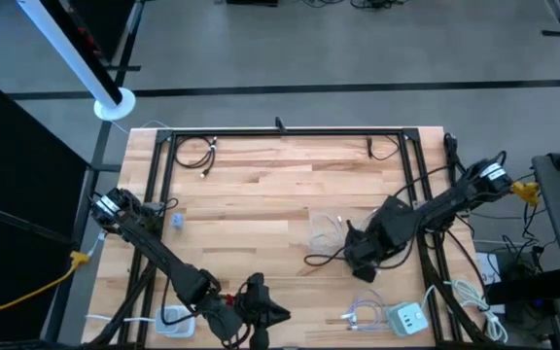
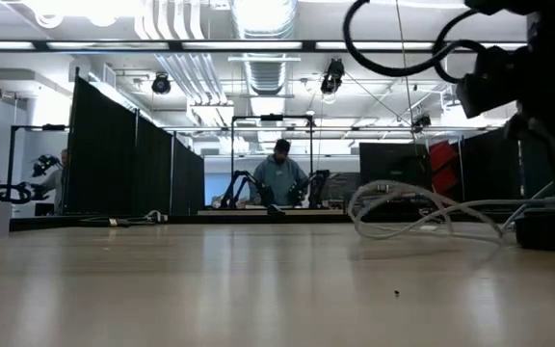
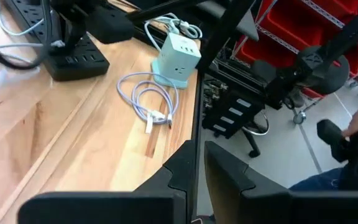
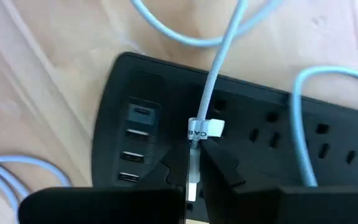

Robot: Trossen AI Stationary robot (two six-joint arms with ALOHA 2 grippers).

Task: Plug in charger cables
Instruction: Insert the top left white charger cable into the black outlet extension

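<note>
Right end effector (image 4: 193,163) pinched shut on white charger cable (image 4: 211,93) near its plug, directly over black power strip (image 4: 135,106). USB ports just beside. Left end effector (image 3: 199,163) closed, empty.

A black power strip (image 4: 241,130) lies flat (USB ports showing), perhaps near a pale charger block (image 3: 176,57).

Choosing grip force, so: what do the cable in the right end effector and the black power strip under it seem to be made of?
The white cable held by the right end effector looks braided fabric: a fine woven texture, matte. The power strip looks like moulded hard plastic, black with a dull sheen and crisp socket cut-outs. Both are judged by look only.
</note>
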